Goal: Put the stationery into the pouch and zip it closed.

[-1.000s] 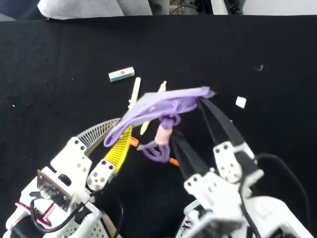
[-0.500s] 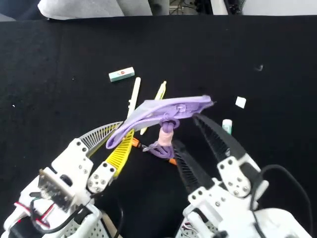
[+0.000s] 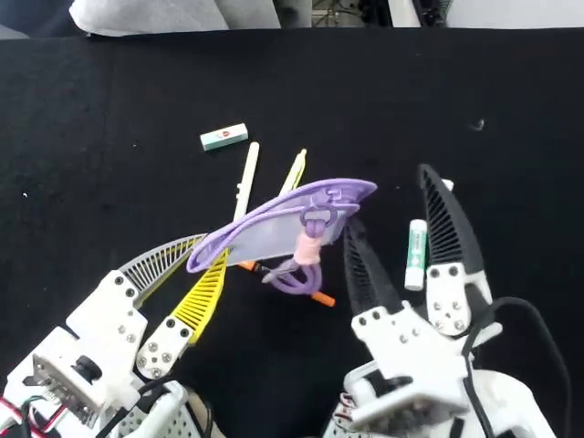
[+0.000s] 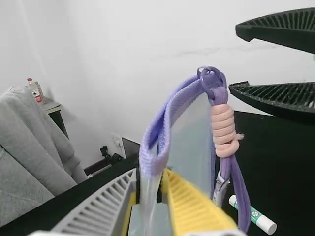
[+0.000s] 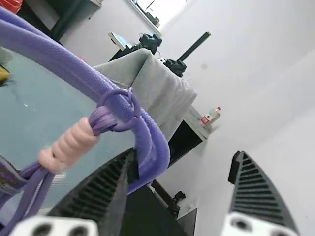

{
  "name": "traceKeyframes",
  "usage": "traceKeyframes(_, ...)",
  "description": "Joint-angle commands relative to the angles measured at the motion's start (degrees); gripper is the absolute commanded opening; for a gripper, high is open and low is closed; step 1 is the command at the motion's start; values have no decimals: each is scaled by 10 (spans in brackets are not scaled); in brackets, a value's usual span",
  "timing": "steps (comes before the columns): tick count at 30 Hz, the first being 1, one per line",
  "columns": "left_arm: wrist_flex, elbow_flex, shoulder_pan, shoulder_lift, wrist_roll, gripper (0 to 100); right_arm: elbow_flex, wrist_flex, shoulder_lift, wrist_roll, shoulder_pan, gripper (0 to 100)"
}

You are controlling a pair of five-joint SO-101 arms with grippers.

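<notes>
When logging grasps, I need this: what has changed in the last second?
The right gripper, fingers open, swung right off the end of the pouch, uncovering a glue stick. The left gripper, still shut on the pouch, drew back slightly. The eraser and pens stayed put.

The black-topped desk [image 3: 511, 82] fills the foreground. Pale grey fabric [image 3: 146, 14] lies past its far left edge. Beyond stands a plain white wall [image 4: 147, 44], evenly lit, with a small bottle [image 4: 33, 88] on a side shelf [image 4: 53, 106].

High camera looks down on the black table [image 3: 511, 91] from its near edge. Wrist cameras sit close, angled upward; all share the purple-trimmed clear pouch [image 3: 274, 233].
</notes>
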Motion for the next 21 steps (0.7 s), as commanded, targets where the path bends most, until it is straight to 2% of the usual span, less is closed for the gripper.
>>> traceKeyframes(1,1,-34,6,3,-4,43,17,-5,65,-28,11,303)
traceKeyframes(5,1,-34,6,3,-4,43,43,-13,87,-50,-14,303)
traceKeyframes(12,1,-34,1,3,-7,43,42,30,109,-50,-145,270)
traceKeyframes(21,1,-34,0,3,-9,43,41,107,105,-49,-161,114)
